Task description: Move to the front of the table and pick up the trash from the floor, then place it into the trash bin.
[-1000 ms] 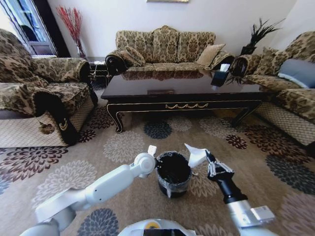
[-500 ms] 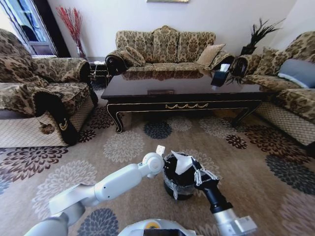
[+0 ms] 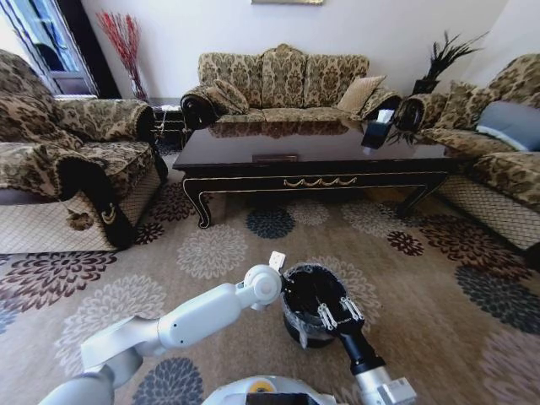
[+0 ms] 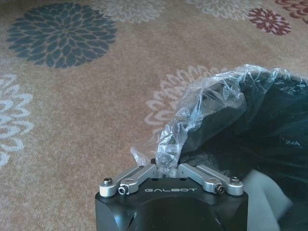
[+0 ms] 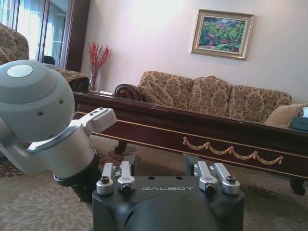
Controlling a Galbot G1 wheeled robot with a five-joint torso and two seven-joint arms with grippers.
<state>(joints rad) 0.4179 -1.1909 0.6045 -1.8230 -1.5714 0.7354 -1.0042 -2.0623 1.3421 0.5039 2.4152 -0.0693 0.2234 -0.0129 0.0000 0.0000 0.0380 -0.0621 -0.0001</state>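
Note:
The black trash bin (image 3: 302,294) stands on the flowered carpet floor (image 3: 211,253), in front of the dark table (image 3: 321,152). My left gripper (image 4: 166,166) is shut on the bin's clear liner (image 4: 202,106) at the rim, and its wrist (image 3: 266,283) sits just left of the bin. My right gripper (image 3: 336,310) hangs over the bin's mouth, open, with nothing between its fingers (image 5: 130,161). The trash is hidden. A pale grey patch (image 4: 269,204) lies inside the bin, and I cannot tell what it is.
An armchair (image 3: 67,169) stands at the left, a sofa (image 3: 283,80) behind the table and another sofa (image 3: 498,143) at the right. A dark box (image 3: 377,131) sits on the table's right end. Open carpet lies between the bin and the table.
My right gripper came left and down over the bin with a white paper scrap; the scrap has left its fingers. The left arm and the bin shifted slightly right.

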